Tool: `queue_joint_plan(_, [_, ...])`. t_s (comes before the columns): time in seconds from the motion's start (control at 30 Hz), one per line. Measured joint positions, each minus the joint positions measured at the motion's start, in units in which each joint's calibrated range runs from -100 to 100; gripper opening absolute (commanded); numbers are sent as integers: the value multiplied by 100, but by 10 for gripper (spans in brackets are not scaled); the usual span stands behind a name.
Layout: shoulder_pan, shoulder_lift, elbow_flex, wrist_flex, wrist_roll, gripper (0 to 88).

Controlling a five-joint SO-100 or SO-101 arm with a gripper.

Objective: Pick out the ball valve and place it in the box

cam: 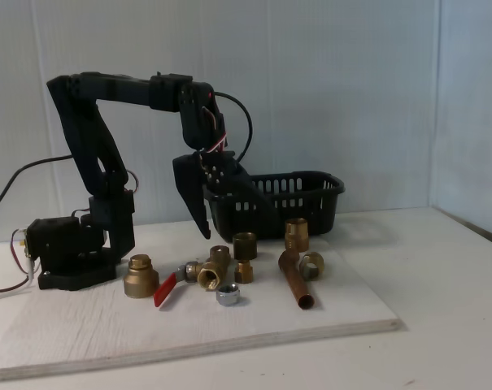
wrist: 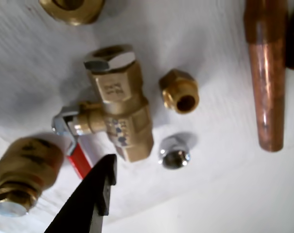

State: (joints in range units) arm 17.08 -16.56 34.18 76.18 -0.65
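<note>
Nearest the fixed camera, the pale board (cam: 189,333) lies on the desk (cam: 441,341) with the fittings spread across it. The ball valve (cam: 203,274) lies on its side near the front, its red lever (cam: 164,290) pointing toward the left of that view, a small silver nut (cam: 228,296) just beside it. A copper pipe piece (cam: 293,283) lies to the right, brass couplings (cam: 245,256) stand behind, and a squat brass fitting (cam: 139,275) sits left of the lever.

From the wrist camera, the valve (wrist: 118,104) sits mid-frame, body free of any contact. One black finger (wrist: 95,187) comes in from the bottom edge, its tip just over the red lever (wrist: 78,160); whether it touches I cannot tell.

The hand (cam: 217,223) hangs above the board in the fixed view, over the valve, released, jaws spread with nothing between them.

Farther back, the black slotted box (cam: 298,203) stands on the desk, behind the hand and the fittings.
</note>
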Motion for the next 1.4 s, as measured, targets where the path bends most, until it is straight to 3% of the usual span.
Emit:
queue_joint_plan(0.5, [-133,0,990,-17,0,481])
queue_joint_plan(0.73, [-133,0,990,-17,0,293])
queue_joint_plan(0.83, [-133,0,990,-17,0,254])
queue_joint_plan(1.2, [-133,0,990,-34,0,250])
queue_joint_plan(1.4, [-133,0,1171,-653,0,250])
